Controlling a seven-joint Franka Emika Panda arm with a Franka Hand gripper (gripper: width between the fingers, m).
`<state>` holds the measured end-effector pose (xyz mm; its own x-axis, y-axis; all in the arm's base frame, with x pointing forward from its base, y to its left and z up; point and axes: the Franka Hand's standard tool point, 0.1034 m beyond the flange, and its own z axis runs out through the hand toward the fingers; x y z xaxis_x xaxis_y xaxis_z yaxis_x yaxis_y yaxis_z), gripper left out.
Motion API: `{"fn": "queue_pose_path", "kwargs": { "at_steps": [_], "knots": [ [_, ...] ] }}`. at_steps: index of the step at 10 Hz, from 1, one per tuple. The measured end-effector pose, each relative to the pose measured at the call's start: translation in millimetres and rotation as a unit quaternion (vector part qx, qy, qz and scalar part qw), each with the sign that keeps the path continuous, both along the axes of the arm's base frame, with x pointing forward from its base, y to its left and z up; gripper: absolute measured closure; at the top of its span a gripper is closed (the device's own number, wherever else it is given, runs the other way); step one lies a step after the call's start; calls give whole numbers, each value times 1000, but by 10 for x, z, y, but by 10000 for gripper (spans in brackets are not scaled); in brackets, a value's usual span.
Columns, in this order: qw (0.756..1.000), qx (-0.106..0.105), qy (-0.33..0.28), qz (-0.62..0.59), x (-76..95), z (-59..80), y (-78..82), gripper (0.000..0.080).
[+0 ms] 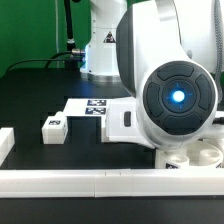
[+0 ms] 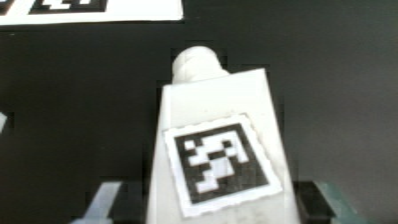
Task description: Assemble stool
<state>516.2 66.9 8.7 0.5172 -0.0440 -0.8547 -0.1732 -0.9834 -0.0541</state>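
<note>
— Where is the arm?
— Your arm point(image 1: 170, 90) fills the right of the exterior view. Left of it lies the marker board point(image 1: 95, 106), and further left stands a loose leg point(image 1: 53, 127).
— And the gripper?
— Your gripper point(image 2: 214, 200) is over a tagged leg point(image 2: 214, 115). Its jaws are apart, one on each side, with dark gaps between.

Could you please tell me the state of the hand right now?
Hand: open, straddling a stool leg, with a dark gap showing on each side.
</note>
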Motion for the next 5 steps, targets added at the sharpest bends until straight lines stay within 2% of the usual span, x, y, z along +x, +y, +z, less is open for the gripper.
{"fn": "queue_pose_path", "kwargs": {
  "at_steps": [3, 5],
  "knots": [
    [1000, 5, -6, 3, 32, 56, -9, 475],
    [1000, 17, -17, 11, 119, 322, -20, 475]
  ]
}}
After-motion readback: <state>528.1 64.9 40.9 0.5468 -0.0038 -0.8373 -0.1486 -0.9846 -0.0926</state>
